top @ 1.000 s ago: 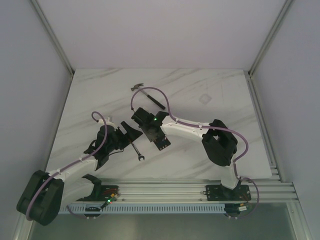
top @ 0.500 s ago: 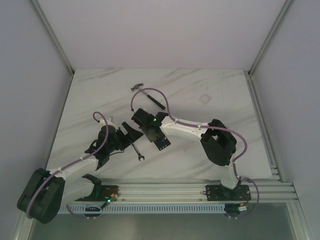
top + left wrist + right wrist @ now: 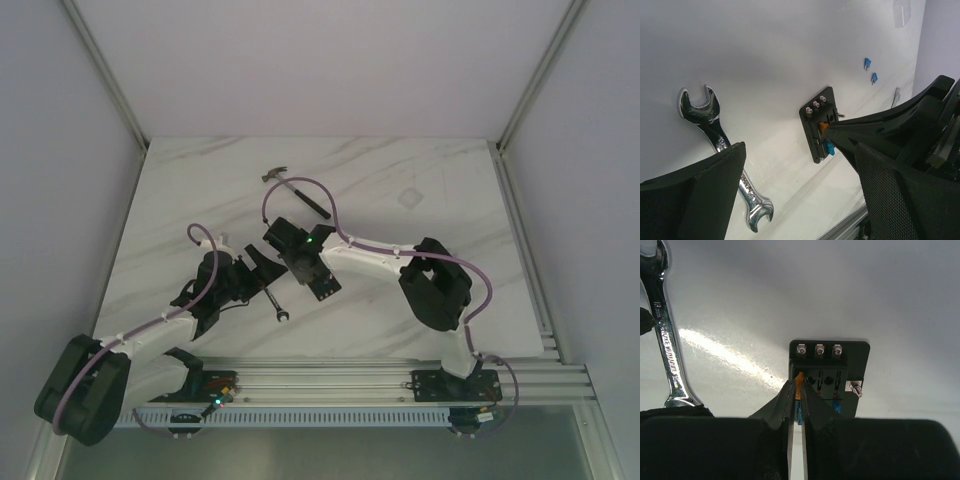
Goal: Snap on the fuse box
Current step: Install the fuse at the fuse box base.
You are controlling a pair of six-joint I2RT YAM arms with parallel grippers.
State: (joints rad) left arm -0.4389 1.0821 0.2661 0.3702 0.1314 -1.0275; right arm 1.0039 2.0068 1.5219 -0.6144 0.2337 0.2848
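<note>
The right tool (image 3: 797, 391) has narrowed, pinching the orange fuse (image 3: 799, 376) in the fuse box (image 3: 852, 354); left tool (image 3: 785, 145) spread.

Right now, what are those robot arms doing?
The right hand is at the black fuse box, its fingers closed around an orange fuse sitting in one of the slots. The left hand hangs wide open nearby, over the wrench, holding nothing.
</note>
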